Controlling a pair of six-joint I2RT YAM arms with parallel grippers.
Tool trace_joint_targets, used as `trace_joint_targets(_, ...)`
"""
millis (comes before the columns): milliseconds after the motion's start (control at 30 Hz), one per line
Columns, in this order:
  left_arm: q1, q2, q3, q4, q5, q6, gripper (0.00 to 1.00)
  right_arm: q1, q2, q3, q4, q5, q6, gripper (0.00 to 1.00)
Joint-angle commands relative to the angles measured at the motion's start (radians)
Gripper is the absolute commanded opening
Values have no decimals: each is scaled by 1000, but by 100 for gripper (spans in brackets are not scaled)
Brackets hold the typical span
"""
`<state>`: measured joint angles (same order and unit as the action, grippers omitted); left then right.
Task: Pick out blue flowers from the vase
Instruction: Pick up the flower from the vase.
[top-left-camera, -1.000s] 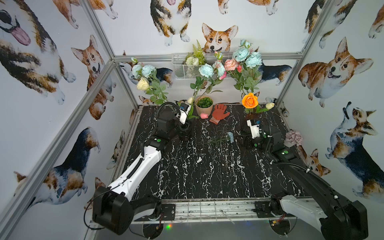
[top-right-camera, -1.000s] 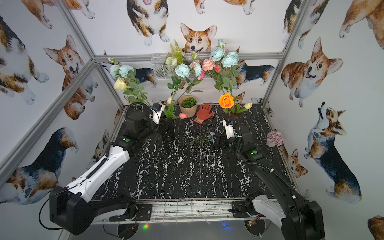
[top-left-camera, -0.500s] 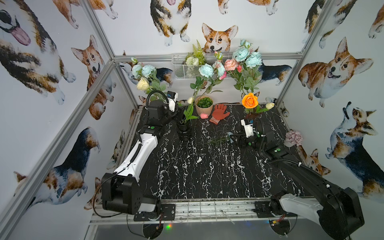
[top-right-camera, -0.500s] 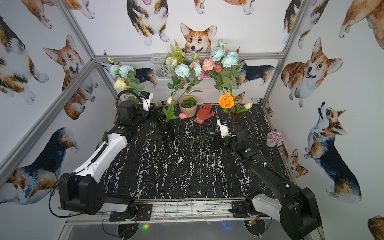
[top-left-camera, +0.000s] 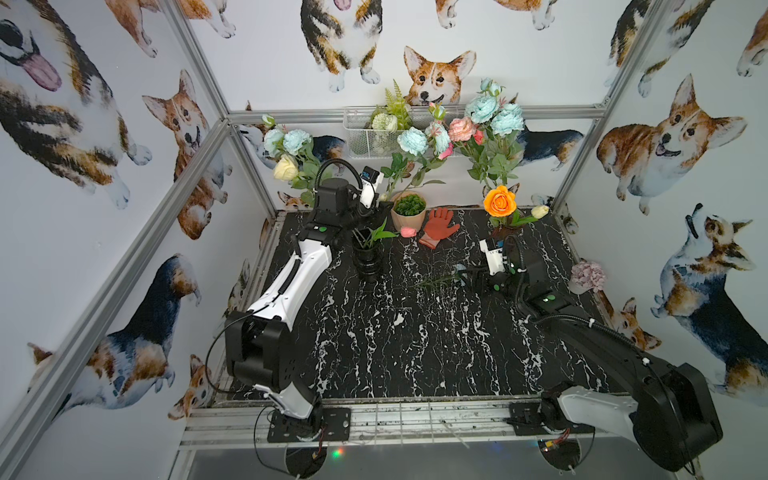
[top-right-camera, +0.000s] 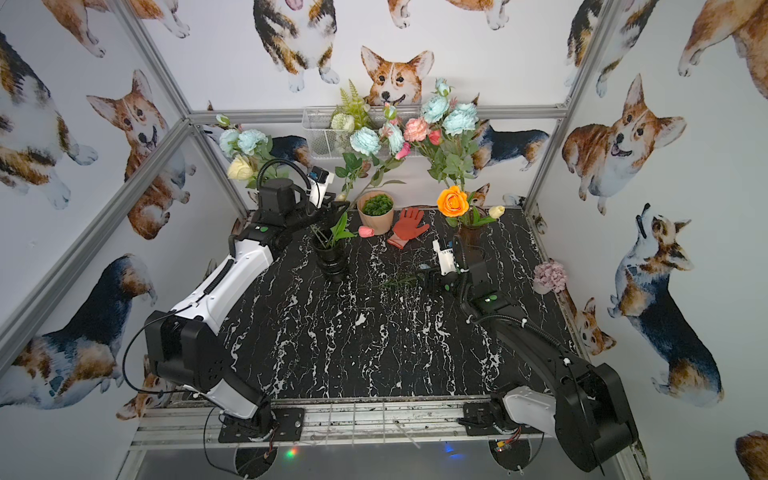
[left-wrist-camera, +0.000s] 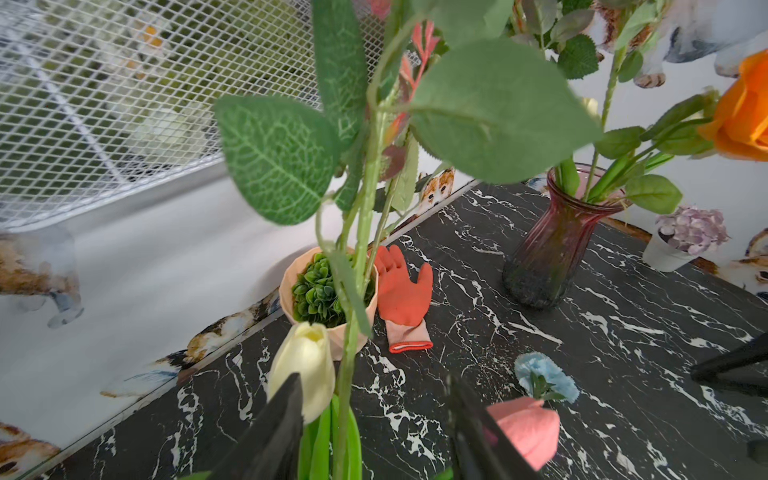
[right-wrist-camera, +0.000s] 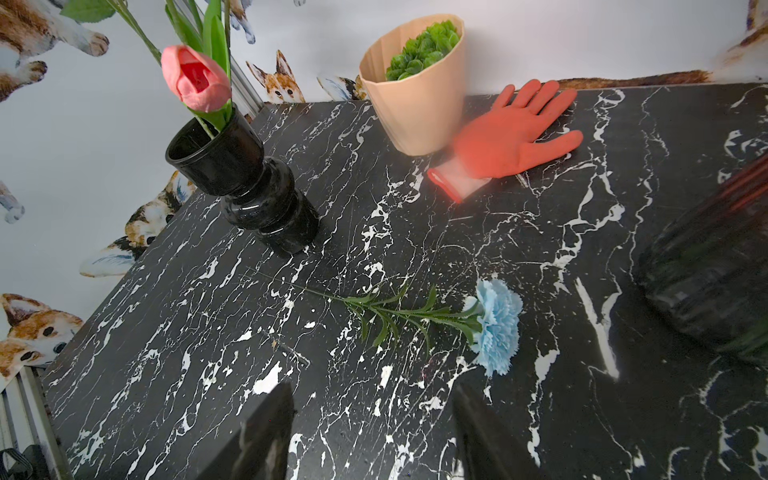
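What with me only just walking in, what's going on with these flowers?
The left gripper is up above the black vase, jaws open either side of a green stem, not closed on it. One blue flower already lies on the table, clear of the vase. The right gripper hangs low near it, open and empty. Other blue blooms stand tall at the back.

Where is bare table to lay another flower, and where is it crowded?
Free: the table's near half, between the left arm and right arm, short of the lying blue flower. Crowded: the back, with black vase, peach pot, red glove, red-glass vase.
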<state>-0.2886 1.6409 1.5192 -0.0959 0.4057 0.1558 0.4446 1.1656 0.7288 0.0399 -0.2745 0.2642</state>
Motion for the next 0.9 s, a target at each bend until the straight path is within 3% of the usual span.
trace_joint_targets(0,-4,57,58,-30,5,39,55,0,-6,11,29,0,3,64)
trace_joint_targets(300,-14,131,115,-30,-13,48,43,0,-1,11,31,4,0,64)
trace_joint_targets(500,-34,138,115,-21,-61,66,26,0,0,5,32,12,-3,64)
trace_joint_targets(867,-52,116,110,-20,-111,99,8,0,17,0,48,6,7,64)
